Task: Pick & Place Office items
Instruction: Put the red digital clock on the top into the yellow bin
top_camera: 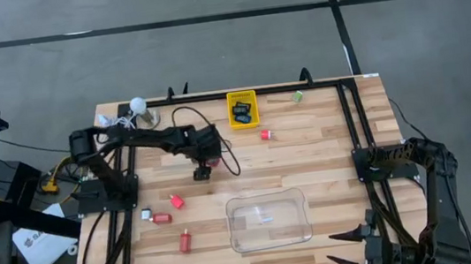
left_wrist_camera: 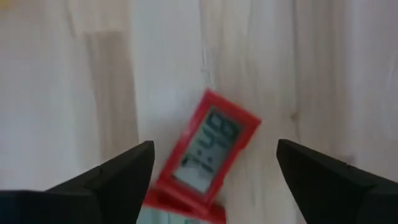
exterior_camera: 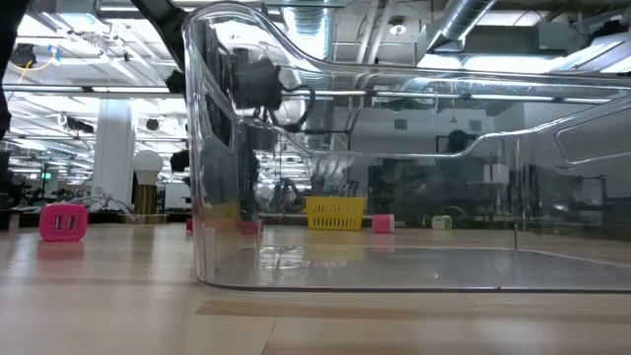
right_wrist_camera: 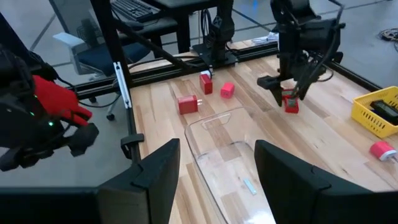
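Observation:
My left gripper is open and points down at the middle of the table. One finger stands on either side of a red block with a grey display face, which lies flat on the wood, also seen in the right wrist view. More red office items lie at the near left, and another sits near the basket. A green piece lies at the far edge. My right gripper waits open, raised at the table's near right.
A yellow basket holding black pieces stands at the far edge. A clear plastic tray sits near the front middle. A white ball with a cord lies at the far left. Black frame rails run along both sides.

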